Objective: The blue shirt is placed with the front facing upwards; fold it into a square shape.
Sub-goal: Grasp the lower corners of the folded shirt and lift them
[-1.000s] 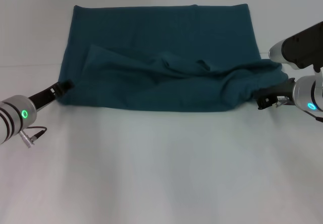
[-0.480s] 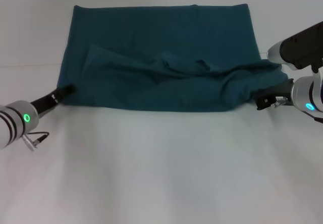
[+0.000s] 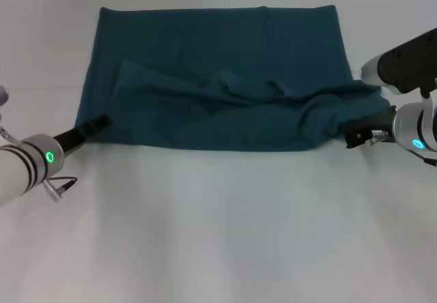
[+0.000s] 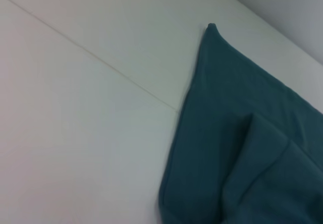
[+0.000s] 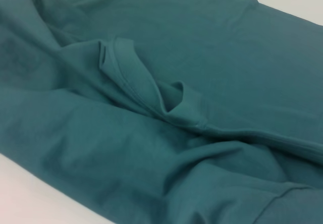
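So the blue shirt lies across the upper middle of the white bench, long axis left-right. The left hand sits at its lower-left corner, the right hand at its lower-right edge. Can't tell either grip.

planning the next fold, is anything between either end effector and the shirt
Nothing visible. The left end effector is at the shirt's near left corner, the right end effector at its near right edge. Only bare table surrounds them.

Lab-like: bare white table.
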Controlling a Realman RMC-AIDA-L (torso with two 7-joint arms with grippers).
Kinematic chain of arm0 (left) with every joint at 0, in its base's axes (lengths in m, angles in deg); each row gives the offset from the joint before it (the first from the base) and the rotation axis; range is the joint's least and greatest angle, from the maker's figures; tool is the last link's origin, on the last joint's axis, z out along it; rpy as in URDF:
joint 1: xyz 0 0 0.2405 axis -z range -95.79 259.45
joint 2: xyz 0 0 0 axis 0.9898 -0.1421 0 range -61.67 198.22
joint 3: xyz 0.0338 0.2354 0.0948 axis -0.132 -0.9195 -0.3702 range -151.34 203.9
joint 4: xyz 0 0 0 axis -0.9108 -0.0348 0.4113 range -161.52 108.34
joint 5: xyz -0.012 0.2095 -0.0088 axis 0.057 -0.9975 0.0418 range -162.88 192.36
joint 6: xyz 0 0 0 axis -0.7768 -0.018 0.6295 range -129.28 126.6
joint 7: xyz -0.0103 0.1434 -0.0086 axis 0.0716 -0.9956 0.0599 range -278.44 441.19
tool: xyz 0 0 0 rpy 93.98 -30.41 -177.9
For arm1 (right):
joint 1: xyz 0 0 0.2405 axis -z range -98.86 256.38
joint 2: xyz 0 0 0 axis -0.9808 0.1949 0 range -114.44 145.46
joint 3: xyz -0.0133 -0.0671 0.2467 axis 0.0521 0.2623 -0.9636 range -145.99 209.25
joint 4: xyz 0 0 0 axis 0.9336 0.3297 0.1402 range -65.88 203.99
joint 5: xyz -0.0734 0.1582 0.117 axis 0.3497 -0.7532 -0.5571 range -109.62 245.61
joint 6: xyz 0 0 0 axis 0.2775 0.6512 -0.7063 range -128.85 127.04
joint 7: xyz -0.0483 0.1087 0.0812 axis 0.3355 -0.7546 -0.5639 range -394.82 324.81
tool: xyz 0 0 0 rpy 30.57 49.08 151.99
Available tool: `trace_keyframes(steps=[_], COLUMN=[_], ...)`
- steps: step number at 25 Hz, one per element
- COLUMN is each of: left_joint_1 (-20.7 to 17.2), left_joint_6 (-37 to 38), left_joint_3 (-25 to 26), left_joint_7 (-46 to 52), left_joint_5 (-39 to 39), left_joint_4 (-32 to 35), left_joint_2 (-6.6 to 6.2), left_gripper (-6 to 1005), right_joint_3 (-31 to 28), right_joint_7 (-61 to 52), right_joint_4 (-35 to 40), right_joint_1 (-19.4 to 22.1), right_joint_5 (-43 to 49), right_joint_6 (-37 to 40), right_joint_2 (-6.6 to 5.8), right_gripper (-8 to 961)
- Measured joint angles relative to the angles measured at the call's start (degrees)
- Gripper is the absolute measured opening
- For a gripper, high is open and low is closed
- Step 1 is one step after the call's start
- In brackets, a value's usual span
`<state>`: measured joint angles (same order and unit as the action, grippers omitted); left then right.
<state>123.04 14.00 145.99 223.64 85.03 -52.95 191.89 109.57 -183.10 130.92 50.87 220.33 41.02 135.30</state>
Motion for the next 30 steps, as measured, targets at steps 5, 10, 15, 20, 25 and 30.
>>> trace_keyframes(steps=[5, 10, 15, 20, 25, 30], left_joint_1=[1.7, 2.3, 2.9, 3.8, 4.6, 4.8], left_joint_6=[-2.1, -3.9, -4.6, -4.9, -5.0, -5.1], left_joint_3=[0.0, -0.1, -0.1, -0.1, -0.2, -0.1], left_joint_7=[-0.2, -0.2, -0.2, -0.2, 0.0, 0.2], left_joint_5=[-0.1, -0.1, 0.0, 0.0, 0.1, 0.1], left_joint_4=[2.0, 2.7, 3.4, 4.1, 4.6, 4.7], left_joint_2=[0.02, 0.04, 0.04, 0.10, 0.21, 0.21], left_gripper=[902, 902, 901, 901, 901, 902], right_joint_3=[0.1, 0.1, 0.1, 0.0, -0.1, -0.3], right_joint_7=[0.0, 0.0, 0.0, 0.0, 0.1, 0.2], right_joint_4=[-0.1, -0.1, -0.1, -0.1, -0.4, -1.8], right_joint_1=[0.0, 0.0, -0.3, -0.7, -1.0, -1.6], right_joint_5=[0.0, 0.0, 0.1, 0.2, 0.2, 0.2], right_joint_6=[0.0, 0.0, 0.0, 0.0, 0.0, -0.4], right_joint_2=[0.00, 0.00, 0.00, 0.00, -0.01, -0.16], right_gripper=[25, 25, 25, 25, 25, 24])
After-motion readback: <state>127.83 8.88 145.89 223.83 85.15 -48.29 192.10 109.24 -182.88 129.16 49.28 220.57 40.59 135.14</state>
